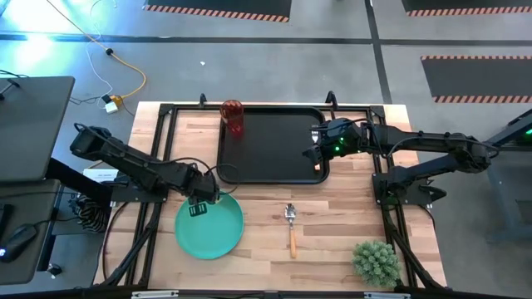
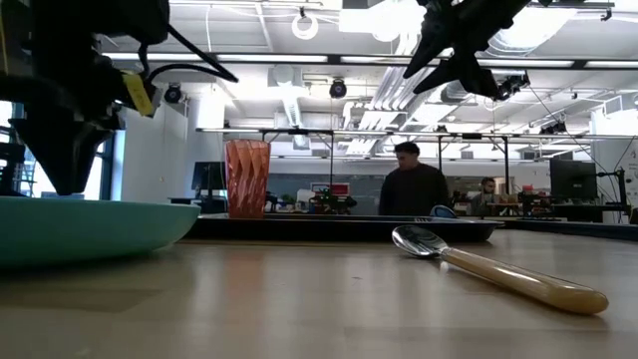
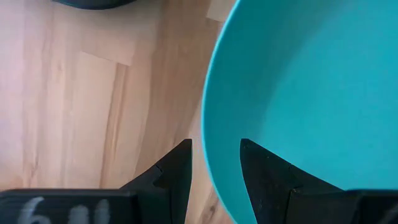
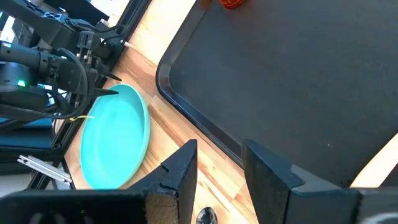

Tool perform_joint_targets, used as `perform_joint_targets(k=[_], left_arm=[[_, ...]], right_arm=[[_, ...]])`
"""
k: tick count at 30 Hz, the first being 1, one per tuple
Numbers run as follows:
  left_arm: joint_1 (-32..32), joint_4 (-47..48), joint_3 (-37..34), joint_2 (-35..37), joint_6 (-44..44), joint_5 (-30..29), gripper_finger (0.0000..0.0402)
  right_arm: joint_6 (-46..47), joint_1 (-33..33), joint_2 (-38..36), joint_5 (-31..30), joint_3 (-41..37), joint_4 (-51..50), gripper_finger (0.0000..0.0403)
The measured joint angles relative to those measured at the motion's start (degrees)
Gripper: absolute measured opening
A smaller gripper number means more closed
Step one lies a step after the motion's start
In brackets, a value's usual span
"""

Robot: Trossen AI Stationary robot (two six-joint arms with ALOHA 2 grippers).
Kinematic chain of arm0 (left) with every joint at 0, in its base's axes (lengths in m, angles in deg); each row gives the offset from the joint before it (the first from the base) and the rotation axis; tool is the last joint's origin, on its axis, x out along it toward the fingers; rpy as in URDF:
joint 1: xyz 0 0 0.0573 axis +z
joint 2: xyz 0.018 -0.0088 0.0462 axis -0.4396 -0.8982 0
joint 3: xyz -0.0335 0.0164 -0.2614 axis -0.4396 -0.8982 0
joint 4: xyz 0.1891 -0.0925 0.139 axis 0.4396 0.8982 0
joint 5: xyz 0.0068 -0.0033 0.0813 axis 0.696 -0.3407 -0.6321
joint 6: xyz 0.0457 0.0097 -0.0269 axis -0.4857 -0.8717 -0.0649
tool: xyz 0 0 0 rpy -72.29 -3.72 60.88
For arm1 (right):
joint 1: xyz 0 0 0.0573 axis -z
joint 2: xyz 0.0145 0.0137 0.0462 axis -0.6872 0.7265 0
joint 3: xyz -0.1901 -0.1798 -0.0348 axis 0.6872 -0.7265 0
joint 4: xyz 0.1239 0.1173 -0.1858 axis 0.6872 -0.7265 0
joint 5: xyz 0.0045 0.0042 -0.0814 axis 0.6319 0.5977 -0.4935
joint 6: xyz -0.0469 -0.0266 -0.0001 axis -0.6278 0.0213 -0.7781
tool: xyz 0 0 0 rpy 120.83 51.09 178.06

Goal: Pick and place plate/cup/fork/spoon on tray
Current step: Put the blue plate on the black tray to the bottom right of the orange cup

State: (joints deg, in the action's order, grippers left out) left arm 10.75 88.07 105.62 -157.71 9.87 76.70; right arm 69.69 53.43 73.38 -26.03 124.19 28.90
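The turquoise plate (image 1: 209, 226) lies flat on the wooden table, near the front left. My left gripper (image 1: 199, 203) is open at the plate's far rim, with one finger outside it and one over the plate's inside (image 3: 214, 146). The red cup (image 1: 233, 117) stands upright in the black tray's (image 1: 270, 170) far left corner. The spoon (image 1: 291, 226) lies on the table in front of the tray, with its bowl toward the tray. My right gripper (image 1: 317, 146) is open and empty, high above the tray's right edge (image 4: 219, 146). The fork lies on the tray's right side, partly hidden by my right gripper. My left gripper's fingers (image 3: 264, 177) point down on either side of the plate's far rim (image 3: 214, 124), one outside and one inside. I cannot tell whether they touch it. The plate lies flat on the table.
A small green artificial plant (image 1: 376, 262) stands at the table's front right corner. Black frame rails run along the table's sides. A person (image 2: 411, 187) stands in the room beyond the table. There is bare wood between the plate and the spoon.
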Motion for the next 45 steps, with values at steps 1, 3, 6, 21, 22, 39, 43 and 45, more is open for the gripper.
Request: perform_joint_targets(k=[1,3,6,21,22,39,43,45], left_arm=[[0.39,0.02,0.00,0.00,-0.07,-0.07,0.0126],[1.31,0.05,0.00,0.00,-0.35,-0.26,0.0126],[2.48,0.05,0.00,0.00,-2.69,-0.20,0.0126],[7.24,-3.96,-3.05,0.00,-6.67,4.50,0.0126],[7.44,-4.70,-3.84,0.00,-6.66,5.25,0.0126],[7.54,-9.93,-7.87,0.00,-3.04,6.73,0.0092],[7.54,-9.90,-7.83,0.03,-2.66,6.94,0.0034],[7.56,-10.15,-7.67,0.12,-1.81,8.10,0.0013]], right_arm=[[0.00,0.00,0.00,0.00,0.00,0.00,0.0117],[0.00,0.00,0.00,0.00,0.00,0.00,0.0117],[0.00,0.00,0.00,0.00,0.00,0.00,0.0117],[0.07,0.00,0.02,-0.03,0.00,0.02,0.0117],[0.09,-0.02,0.02,-0.02,0.00,0.02,0.0117],[0.20,0.00,0.04,-0.90,0.00,0.26,0.0117],[0.21,0.00,0.04,-0.90,0.00,0.28,0.0117],[0.20,0.00,0.04,-0.90,0.00,0.28,0.0117]])
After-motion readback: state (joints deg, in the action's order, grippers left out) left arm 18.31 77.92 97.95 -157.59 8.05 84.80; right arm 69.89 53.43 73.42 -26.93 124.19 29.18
